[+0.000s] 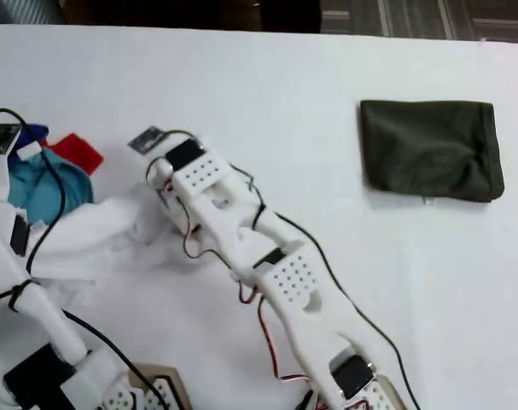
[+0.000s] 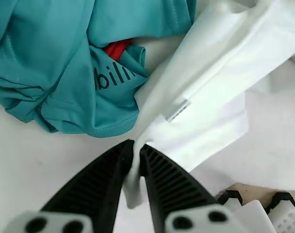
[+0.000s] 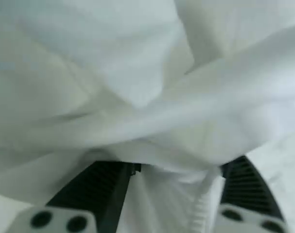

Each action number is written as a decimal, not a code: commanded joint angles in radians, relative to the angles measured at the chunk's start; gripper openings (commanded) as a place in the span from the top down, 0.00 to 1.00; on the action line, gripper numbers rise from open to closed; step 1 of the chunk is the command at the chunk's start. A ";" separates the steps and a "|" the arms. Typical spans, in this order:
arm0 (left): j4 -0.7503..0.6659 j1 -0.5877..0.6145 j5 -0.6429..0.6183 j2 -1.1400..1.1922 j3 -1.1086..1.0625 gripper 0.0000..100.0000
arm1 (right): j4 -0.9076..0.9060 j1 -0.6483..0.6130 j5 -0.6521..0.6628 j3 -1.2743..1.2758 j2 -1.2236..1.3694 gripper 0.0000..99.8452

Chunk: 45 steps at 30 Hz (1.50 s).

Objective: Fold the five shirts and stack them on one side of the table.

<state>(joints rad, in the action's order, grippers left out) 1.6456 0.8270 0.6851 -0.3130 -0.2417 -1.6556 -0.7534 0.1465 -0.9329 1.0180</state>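
Note:
A crumpled white shirt (image 1: pixel 96 231) lies at the table's left, between both arms. My left gripper (image 2: pixel 136 156) is shut on a thin edge of the white shirt (image 2: pixel 205 82). Just beyond it lies a bunched teal shirt (image 2: pixel 64 63) with a bit of red shirt (image 2: pixel 119 47) under it. My right gripper (image 3: pixel 179 194) is closed on a thick bunch of the white shirt (image 3: pixel 137 73), which holds its jaws apart. In the high view the right arm (image 1: pixel 241 222) ends over the white shirt's right side. A folded dark green shirt (image 1: pixel 429 149) rests at the right.
The teal shirt (image 1: pixel 45 188), red shirt (image 1: pixel 75 152) and a blue one (image 1: pixel 32 132) are piled at the far left edge. Cables run along both arms. The white table (image 1: pixel 327 85) is bare just left of the green shirt.

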 commanded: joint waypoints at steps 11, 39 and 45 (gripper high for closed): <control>-0.083 -0.044 0.000 -0.035 0.002 0.97 | -0.108 0.309 -0.005 -0.072 -0.093 0.98; 0.031 -0.612 -0.299 -0.034 0.205 0.97 | 0.259 0.734 0.265 1.450 -1.442 0.98; -0.078 -0.611 -0.172 -0.035 -0.163 0.97 | 0.407 0.736 0.364 1.909 -1.670 0.89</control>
<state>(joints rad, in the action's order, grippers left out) 1.6210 0.2209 0.4611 -0.3176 -0.2739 -1.2889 -0.0353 0.4672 0.8040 -0.5347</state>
